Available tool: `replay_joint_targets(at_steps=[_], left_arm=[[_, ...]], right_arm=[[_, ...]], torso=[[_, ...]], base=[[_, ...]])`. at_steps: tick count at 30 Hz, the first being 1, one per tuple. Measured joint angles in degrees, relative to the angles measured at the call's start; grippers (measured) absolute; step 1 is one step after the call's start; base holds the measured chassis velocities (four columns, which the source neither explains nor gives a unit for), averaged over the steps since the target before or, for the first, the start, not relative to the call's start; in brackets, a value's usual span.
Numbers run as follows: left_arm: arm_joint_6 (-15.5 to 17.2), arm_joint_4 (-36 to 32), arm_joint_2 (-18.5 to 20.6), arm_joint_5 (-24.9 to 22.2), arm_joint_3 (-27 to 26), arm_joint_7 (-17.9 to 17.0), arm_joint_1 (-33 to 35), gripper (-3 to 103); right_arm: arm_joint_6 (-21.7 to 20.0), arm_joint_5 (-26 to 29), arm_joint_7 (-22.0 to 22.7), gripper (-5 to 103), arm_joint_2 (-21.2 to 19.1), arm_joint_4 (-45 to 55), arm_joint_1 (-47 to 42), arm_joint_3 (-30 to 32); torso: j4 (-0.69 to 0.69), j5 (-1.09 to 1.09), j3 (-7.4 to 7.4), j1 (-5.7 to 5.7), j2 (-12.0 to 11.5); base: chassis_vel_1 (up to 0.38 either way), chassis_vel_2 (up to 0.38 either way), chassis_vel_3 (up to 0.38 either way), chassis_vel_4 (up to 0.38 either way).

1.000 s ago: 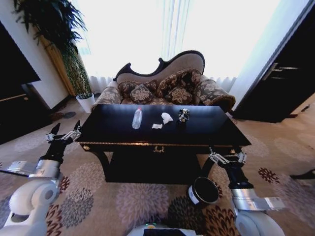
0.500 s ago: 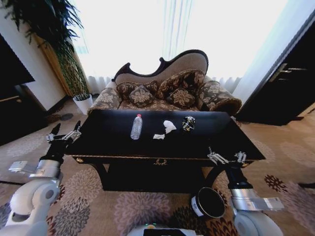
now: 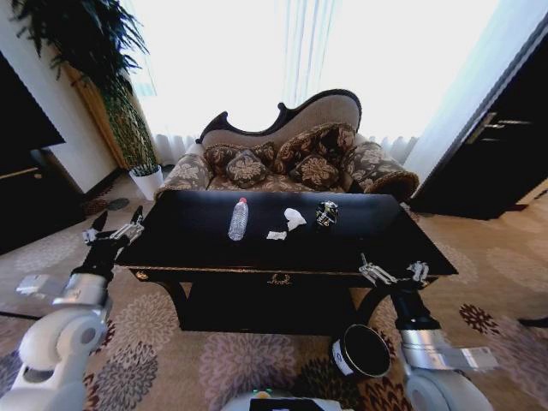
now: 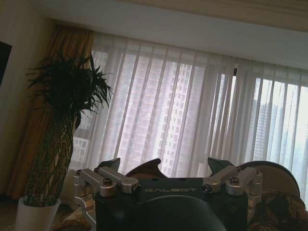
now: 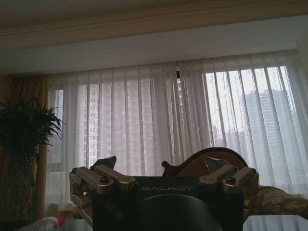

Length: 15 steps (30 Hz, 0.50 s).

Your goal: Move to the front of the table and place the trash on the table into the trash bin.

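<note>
I'm reading "GALBOT" on both wrists, left gripper point(image 3: 112, 229) and right gripper point(image 3: 393, 271) spread apart flanking the table point(image 3: 205, 250).

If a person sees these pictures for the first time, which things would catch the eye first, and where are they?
The large glossy black table in the middle, with a clear plastic bottle, white crumpled paper scraps and a dark crumpled wrapper on its top. Behind it stands a curved patterned sofa before bright curtains. The small black trash bin sits on the carpet by the right gripper; the left gripper is moving at the table's left corner, both open.
</note>
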Motion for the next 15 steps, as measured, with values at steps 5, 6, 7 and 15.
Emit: replay_joint_targets(at_steps=[5,6,7,15], left_arm=[[5.02,3.08,2.74,-4.89,5.13,-5.84,-9.75,100],[6.91,4.33,3.02,-7.13,7.22,-8.11,-13.05,100],[8.36,5.09,3.15,-8.93,8.87,-9.80,-15.11,100],[16.77,9.99,4.11,-15.15,21.59,-17.75,-27.92,100]], right_arm=[[1.03,-0.73,-0.95,100,0.93,0.11,-0.93,-0.99],[1.12,-0.73,-0.99,100,1.10,0.31,-1.13,-1.30],[1.13,-0.67,-0.99,100,1.16,0.48,-1.23,-1.49],[1.10,-2.69,-1.63,100,2.33,2.17,-2.00,-3.80]], torso=[[-0.01,-0.01,-0.01,-0.02,0.00],[-0.02,-0.01,0.00,0.00,0.00],[-0.01,-0.01,0.00,0.00,0.00],[-0.01,-0.01,0.00,-0.01,0.00]], base=[[0.000,0.000,0.000,0.000],[0.000,0.000,0.000,0.000],[0.000,0.000,0.000,0.000],[0.000,0.000,0.000,0.000]])
